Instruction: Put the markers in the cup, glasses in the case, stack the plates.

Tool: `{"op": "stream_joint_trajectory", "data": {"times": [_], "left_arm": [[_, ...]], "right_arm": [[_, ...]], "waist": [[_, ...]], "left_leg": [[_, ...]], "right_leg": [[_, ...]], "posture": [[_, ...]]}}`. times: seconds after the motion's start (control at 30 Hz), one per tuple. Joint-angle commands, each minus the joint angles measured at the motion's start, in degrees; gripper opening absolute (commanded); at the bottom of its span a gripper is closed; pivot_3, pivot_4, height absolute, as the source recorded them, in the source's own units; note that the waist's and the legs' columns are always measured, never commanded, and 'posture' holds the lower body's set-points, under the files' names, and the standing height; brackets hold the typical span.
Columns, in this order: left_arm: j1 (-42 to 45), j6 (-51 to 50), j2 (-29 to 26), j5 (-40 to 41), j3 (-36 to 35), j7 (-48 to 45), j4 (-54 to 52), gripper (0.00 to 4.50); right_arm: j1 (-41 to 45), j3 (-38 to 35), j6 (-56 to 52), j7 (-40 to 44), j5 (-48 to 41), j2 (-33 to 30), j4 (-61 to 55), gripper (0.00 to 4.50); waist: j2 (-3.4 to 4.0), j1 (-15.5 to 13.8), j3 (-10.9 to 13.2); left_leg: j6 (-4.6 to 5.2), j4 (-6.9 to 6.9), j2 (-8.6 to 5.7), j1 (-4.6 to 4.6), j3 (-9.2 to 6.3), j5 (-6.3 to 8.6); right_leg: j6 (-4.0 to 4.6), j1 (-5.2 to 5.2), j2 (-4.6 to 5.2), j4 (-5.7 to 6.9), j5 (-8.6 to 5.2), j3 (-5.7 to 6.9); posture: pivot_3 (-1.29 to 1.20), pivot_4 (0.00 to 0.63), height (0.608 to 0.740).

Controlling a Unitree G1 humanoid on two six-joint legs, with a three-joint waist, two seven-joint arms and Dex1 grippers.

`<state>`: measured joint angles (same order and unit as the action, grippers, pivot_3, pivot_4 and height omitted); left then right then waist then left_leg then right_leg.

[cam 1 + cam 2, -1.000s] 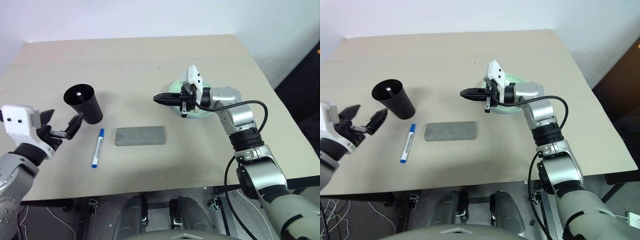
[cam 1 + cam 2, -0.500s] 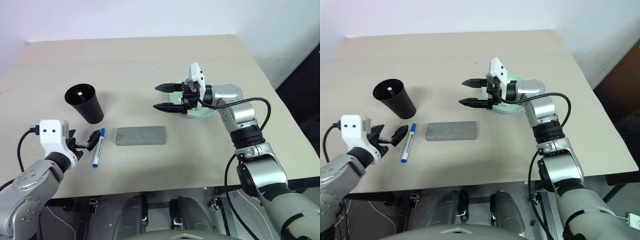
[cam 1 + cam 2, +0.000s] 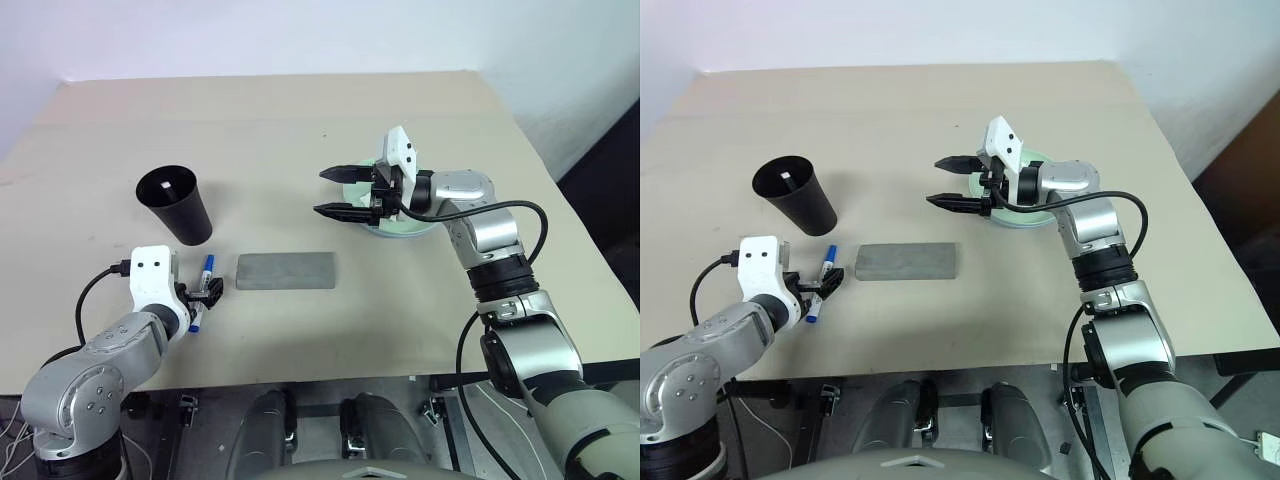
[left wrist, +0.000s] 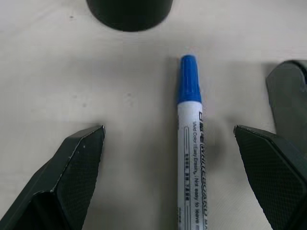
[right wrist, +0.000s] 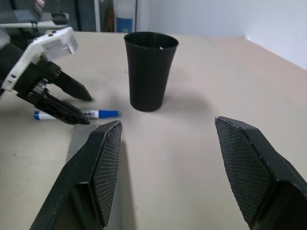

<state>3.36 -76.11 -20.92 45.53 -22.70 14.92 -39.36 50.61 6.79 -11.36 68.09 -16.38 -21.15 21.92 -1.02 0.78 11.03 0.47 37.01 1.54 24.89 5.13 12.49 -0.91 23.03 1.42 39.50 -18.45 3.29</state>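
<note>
The left gripper (image 4: 177, 158) has its two black fingers spread wide on either side of the blue-capped marker (image 4: 191, 143), neither pad touching the barrel. It sits low over the table (image 3: 300, 110) at the near left, angled forward and down, with the marker lying flat between the fingers and its cap pointing toward the far side, where the cup (image 3: 175, 204) stands upright just beyond. A white object can be seen inside the cup, against its inner wall; what it is cannot be told. The right gripper (image 3: 337, 192) also has its fingers well apart and holds nothing; it hangs above the table with the forearm reaching in from the right and the fingers pointing level toward the left. Just behind it, at the right of centre, lie the plates (image 3: 405, 225), a mint green rim showing with light blue under it. The grey case (image 3: 286, 270) lies closed between the marker and the plates, near the table's front edge.
</note>
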Motion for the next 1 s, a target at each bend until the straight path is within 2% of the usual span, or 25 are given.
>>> {"op": "stream_joint_trajectory", "data": {"times": [0.03,0.2,0.3,0.43,0.53,0.6,0.83,0.93,0.97,1.0], "left_arm": [[0.68,-4.40,1.03,-1.31,-1.10,1.54,-2.54,4.50],[3.42,-14.92,6.10,-2.74,-4.36,2.24,-5.51,4.50],[2.79,-16.37,7.51,-2.80,-5.59,3.69,-6.80,4.50],[1.01,-16.39,7.72,-3.23,-5.90,7.47,-6.80,4.50],[-0.77,-16.39,5.92,-4.05,-4.80,9.48,-7.20,4.50],[-2.48,-16.39,3.74,-2.64,-3.12,11.35,-5.89,4.50],[-2.71,-16.39,5.01,2.53,-4.73,14.93,-4.36,4.50],[-2.69,-16.39,5.21,5.67,-5.43,17.10,-3.70,3.90],[-2.59,-16.39,5.08,6.96,-5.55,17.68,-3.42,3.56],[-1.40,-16.39,7.84,8.01,-7.28,20.12,-2.54,3.28]], "right_arm": [[0.46,-0.59,0.67,-0.69,-0.07,-0.17,-2.37,3.26],[0.25,-0.30,0.58,-1.18,0.29,-0.02,-2.48,3.26],[0.39,-0.24,0.89,-1.60,0.62,0.15,-1.66,3.26],[0.53,0.07,0.48,-1.86,0.73,0.42,-1.44,3.26],[0.78,0.19,0.59,-2.15,1.04,0.84,-0.87,3.26],[0.85,0.32,0.74,-2.50,1.34,1.25,-0.37,3.26],[0.22,0.71,1.65,-3.96,2.47,1.95,-0.57,3.26],[0.05,1.68,0.83,-1.21,2.18,1.10,-1.14,3.30],[0.06,1.44,0.87,-1.50,2.11,1.20,-1.12,3.30],[0.34,1.21,1.10,-2.36,2.42,1.47,-0.39,3.30]], "waist": [[0.00,0.08,0.00],[0.00,0.01,0.00],[0.00,0.08,0.00],[0.00,0.23,0.00],[0.00,0.48,0.00],[0.00,0.55,0.00],[0.03,0.52,-0.02],[0.03,0.53,-0.02],[0.03,0.52,-0.02],[0.04,0.50,-0.01]], "left_leg": [[0.00,0.00,0.00,-0.01,0.01,0.00],[-0.01,0.01,-0.01,-0.02,0.00,-0.01],[-0.01,0.01,-0.02,-0.06,0.01,-0.01],[-0.02,-0.03,0.00,-0.24,0.01,-0.01],[-0.03,-0.05,0.01,-0.49,0.01,0.01],[-0.04,-0.06,0.03,-0.53,0.01,0.01],[-0.06,-0.13,0.03,-0.57,0.02,0.00],[-0.06,-0.14,0.02,-0.57,0.02,0.01],[-0.06,-0.14,0.03,-0.57,0.02,0.01],[-0.06,-0.16,0.03,-0.58,0.02,0.00]], "right_leg": [[0.00,0.00,0.00,0.00,0.00,0.00],[-0.01,-0.04,-0.02,0.00,0.00,0.00],[-0.03,-0.08,-0.02,-0.01,0.00,0.00],[-0.03,-0.23,-0.03,-0.02,0.00,0.00],[-0.03,-0.44,-0.03,-0.03,0.00,-0.01],[-0.03,-0.46,-0.04,-0.02,0.00,-0.02],[-0.02,-0.48,-0.04,-0.07,-0.01,-0.03],[-0.02,-0.49,-0.03,-0.09,-0.01,-0.03],[-0.02,-0.48,-0.04,-0.09,-0.01,-0.03],[-0.02,-0.48,-0.04,-0.09,-0.01,-0.03]], "posture": [[0.00,0.150,0.715],[0.00,0.150,0.715],[0.00,0.150,0.715],[0.00,0.150,0.715],[0.00,0.150,0.715],[0.00,0.150,0.715],[0.00,0.150,0.715],[0.00,0.150,0.715],[0.00,0.150,0.715],[0.00,0.150,0.715]]}}
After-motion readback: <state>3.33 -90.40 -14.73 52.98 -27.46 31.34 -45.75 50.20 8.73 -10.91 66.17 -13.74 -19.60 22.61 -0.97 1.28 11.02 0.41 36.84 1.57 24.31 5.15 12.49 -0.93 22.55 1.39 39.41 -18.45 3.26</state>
